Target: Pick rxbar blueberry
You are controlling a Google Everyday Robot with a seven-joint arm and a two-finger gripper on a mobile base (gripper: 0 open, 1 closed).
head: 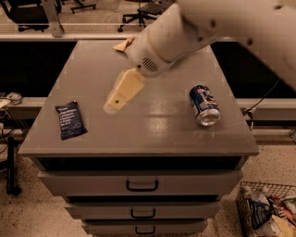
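The end effector (121,94), a tan wedge on the end of the white arm (185,32), hangs above the table (152,134) just left of the frame's centre. It carries nothing, and I cannot tell whether it is open or closed. It points down and toward the lower left.

The rxbar blueberry (70,120) lies flat at the left edge of the table, left of and lower than the end effector and apart from it. Its dark wrapper faces up with lines of white text showing.

To the right of centre, a blue soda can (205,105) lies on its side with its silver end turned toward the table's front edge, well apart from the bar. At the upper middle, a tan corner of a bag (122,45) shows from behind the arm, and the rest of it is hidden.

Below the tabletop are three drawer fronts (141,185) with dark handles, and what they hold cannot be seen. In the lower right corner, a wire basket (241,203) stands on the floor with several crumpled packets (263,213) inside. Office chairs (138,11) stand along the top of the frame.
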